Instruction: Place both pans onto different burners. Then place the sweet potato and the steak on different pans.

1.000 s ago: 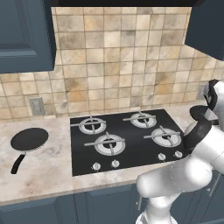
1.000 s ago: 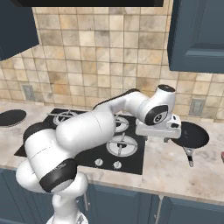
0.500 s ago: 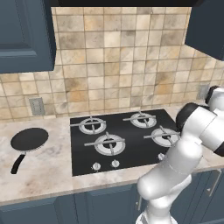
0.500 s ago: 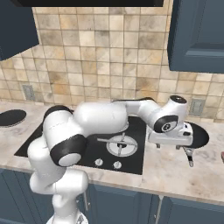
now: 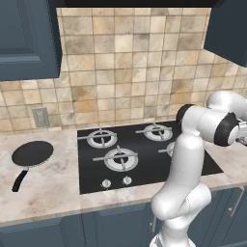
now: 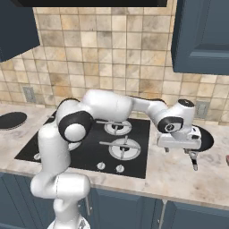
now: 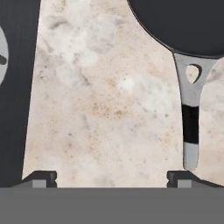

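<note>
Hand view is showing the end effector (image 7: 108, 177) hanging wide open over the marble surface (image 7: 100, 109), 1 fingertip (image 7: 180, 177) just below a pan (image 7: 183, 22) handle.

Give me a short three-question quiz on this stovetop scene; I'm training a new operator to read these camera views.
1. True or false: a pan already sits on a burner.
2. On which side of the cooktop is the gripper? A) left B) right C) over its middle
3. In the hand view, what lies nearest the right fingertip?

Key:
1. False. The left pan and the right pan both rest on the counter.
2. B. It hangs open over the counter beside the right pan.
3. The end of the right pan's handle, not yet between the fingers.
</note>
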Motion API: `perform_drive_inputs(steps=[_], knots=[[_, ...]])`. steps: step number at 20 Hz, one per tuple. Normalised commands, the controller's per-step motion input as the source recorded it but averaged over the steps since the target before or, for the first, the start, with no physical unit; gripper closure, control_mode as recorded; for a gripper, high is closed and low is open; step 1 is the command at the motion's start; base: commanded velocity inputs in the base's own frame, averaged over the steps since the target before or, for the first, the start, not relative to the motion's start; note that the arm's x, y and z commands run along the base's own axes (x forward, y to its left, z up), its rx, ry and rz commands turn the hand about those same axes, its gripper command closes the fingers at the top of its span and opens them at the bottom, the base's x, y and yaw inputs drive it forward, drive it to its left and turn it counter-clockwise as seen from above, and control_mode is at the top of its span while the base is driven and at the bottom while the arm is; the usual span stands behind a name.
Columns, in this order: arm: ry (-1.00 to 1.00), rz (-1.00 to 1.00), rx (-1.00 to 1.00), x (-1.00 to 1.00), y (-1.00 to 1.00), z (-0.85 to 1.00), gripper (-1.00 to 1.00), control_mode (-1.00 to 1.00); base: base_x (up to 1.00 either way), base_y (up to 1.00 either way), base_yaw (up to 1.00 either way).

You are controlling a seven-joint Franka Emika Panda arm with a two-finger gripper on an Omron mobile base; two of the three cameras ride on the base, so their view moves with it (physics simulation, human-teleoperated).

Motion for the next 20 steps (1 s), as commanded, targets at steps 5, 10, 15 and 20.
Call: perform_drive_inputs(steps=[5, 10, 15, 20], knots=[[0.05, 0.0, 0.0, 0.06, -0.23, -0.09, -1.0, -1.0, 0.0, 0.0, 0.0], [0.06, 0.0, 0.0, 0.0, -0.19, -0.14, -1.0, -1.0, 0.0, 0.0, 0.0], [0.05, 0.0, 0.0, 0.11, -0.07, -0.17, -1.0, -1.0, 0.0, 0.0, 0.0], [0.02, 0.0, 0.0, 0.27, -0.03, -0.24, -1.0, -1.0, 0.0, 0.0, 0.0]])
